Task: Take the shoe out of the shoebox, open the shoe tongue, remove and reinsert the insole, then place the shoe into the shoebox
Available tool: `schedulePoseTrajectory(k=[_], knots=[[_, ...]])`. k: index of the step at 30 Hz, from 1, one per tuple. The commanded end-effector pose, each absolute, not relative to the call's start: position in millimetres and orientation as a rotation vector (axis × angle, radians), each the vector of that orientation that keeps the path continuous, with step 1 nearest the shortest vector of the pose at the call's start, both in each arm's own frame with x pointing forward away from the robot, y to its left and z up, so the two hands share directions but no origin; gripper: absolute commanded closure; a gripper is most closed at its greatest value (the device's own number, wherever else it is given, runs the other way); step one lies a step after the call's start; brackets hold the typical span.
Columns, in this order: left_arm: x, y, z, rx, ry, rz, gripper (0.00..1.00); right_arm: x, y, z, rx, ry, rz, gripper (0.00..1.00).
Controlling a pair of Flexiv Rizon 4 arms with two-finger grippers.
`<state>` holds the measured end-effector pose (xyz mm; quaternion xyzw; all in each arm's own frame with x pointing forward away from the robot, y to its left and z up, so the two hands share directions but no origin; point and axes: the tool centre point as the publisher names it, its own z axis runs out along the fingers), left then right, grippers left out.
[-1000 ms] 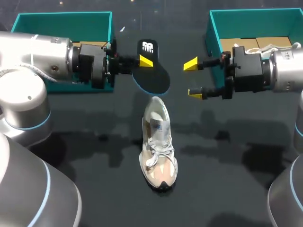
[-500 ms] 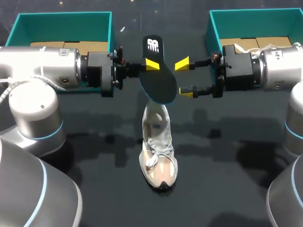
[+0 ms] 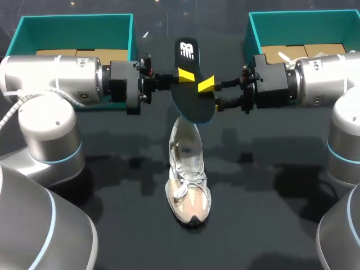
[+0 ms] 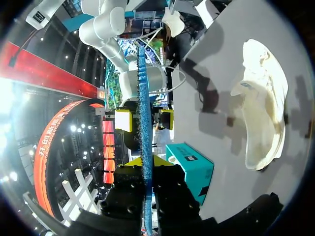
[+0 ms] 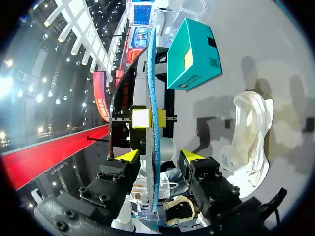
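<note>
Open room: the dark table (image 3: 270, 197) lies bare on both sides of the shoe and in front of it; both arms come in level from the sides and meet over the far middle.
Table edges: the left shoebox (image 3: 76, 18) and the right shoebox (image 3: 304, 15), both teal, stand at the far corners, well apart, with the grippers in the gap between them.
Insole: the black insole (image 3: 191, 98) is held in the air between the boxes, above the heel end of the shoe.
Insole axis: its long axis runs from far to near, with the printed end far and the plain end near, over the shoe's heel.
Shoe: the pale shoe (image 3: 188, 180) stands upright on the table at the middle, toe toward the robot and heel away, in line with the insole.
Left gripper: the left gripper (image 3: 184, 76) is clamped on one long edge of the insole; its wrist view shows the insole edge-on, pinched between the tips.
Right gripper: the right gripper (image 3: 211, 95) straddles the opposite edge with its fingers spread, a gap showing on each side of the insole in its wrist view.
In the way: each gripper faces the other across the insole, close together.
</note>
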<state>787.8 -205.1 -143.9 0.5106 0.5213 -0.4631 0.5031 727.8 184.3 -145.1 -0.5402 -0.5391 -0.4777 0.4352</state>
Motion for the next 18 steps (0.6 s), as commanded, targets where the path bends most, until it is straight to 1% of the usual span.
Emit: schedulePoseTrajectory(k=[1, 10, 13, 18], knots=[[794.0, -208.6, -146.6, 1.234, 1.246, -1.113, 1.00, 732.2, 191.3, -147.5, -1.342, -1.335, -1.171, 0.51], [795.9, -208.8, -147.8, 1.234, 1.229, -1.113, 1.00, 731.3, 196.0, -147.6, -1.348, -1.321, -1.141, 0.53], [796.1, -208.8, -147.8, 1.231, 1.225, -1.113, 1.00, 732.1, 197.4, -147.8, -1.347, -1.319, -1.139, 0.57], [796.3, -208.7, -148.2, 1.227, 1.219, -1.116, 1.00, 733.6, 199.3, -147.4, -1.341, -1.318, -1.140, 0.58]])
